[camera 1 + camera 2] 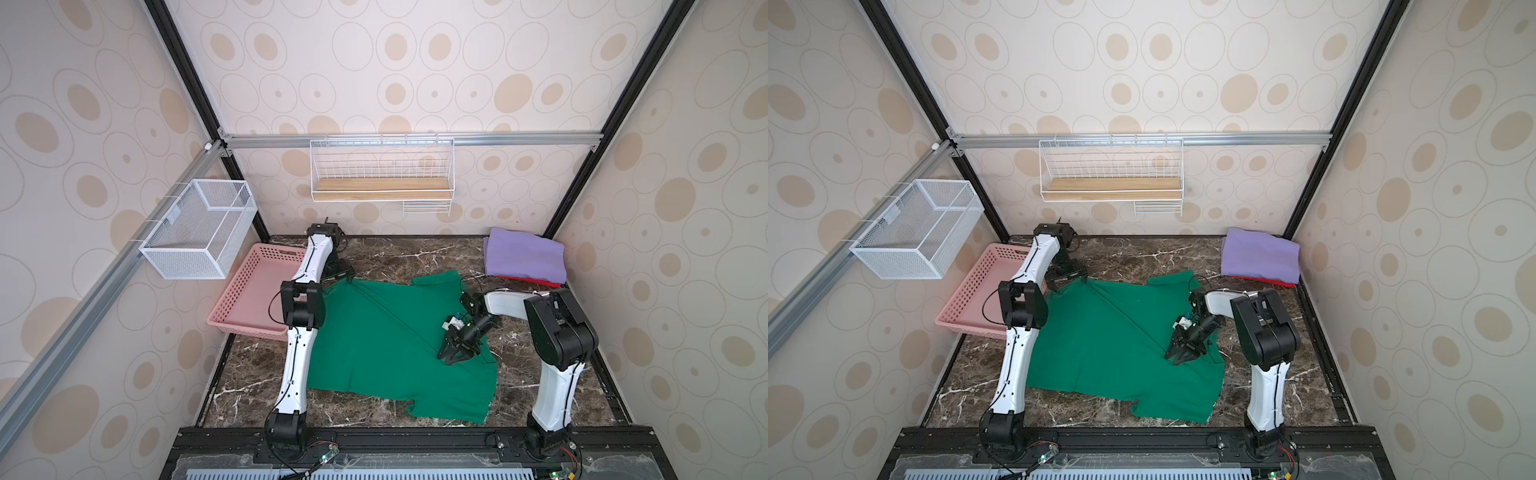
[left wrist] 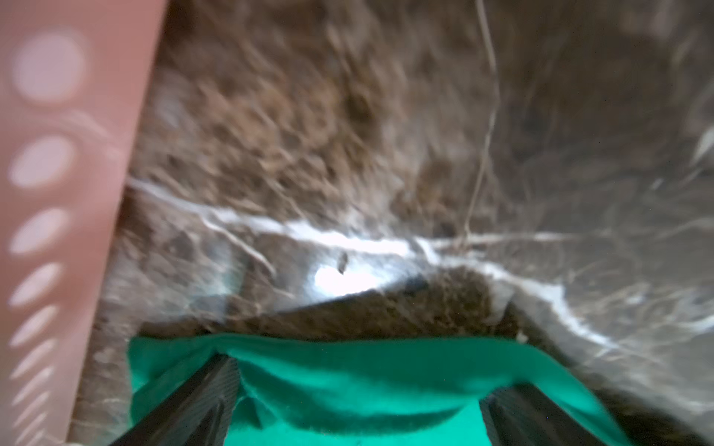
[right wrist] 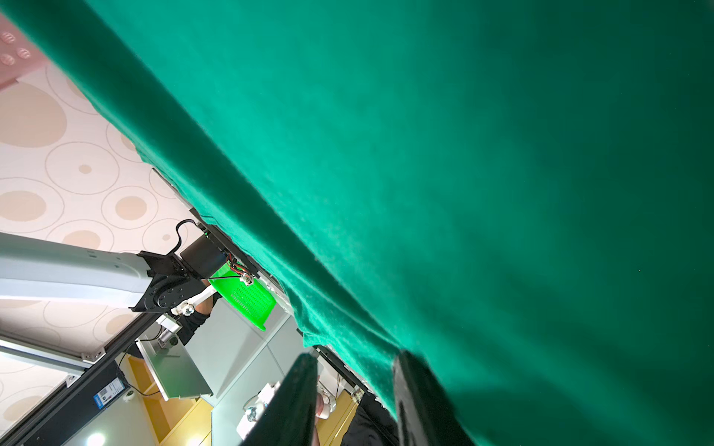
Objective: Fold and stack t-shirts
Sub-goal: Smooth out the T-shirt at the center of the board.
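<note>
Green t-shirt [image 1: 374, 353] spread flat mid-table, long axis left to right, 1 diagonal crease. Left gripper [image 1: 348, 277] at its far-left corner, jaws wide, straddling the edge. Right gripper [image 1: 451, 358] low on its right side, jaws narrow; pinch unconfirmed. Lavender t-shirt [image 1: 525, 255] stacked on red t-shirt [image 1: 536, 282], far right.

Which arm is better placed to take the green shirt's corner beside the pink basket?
Left: the left gripper, jaws open, straddles that green t-shirt corner; the right gripper is over the opposite side.
</note>
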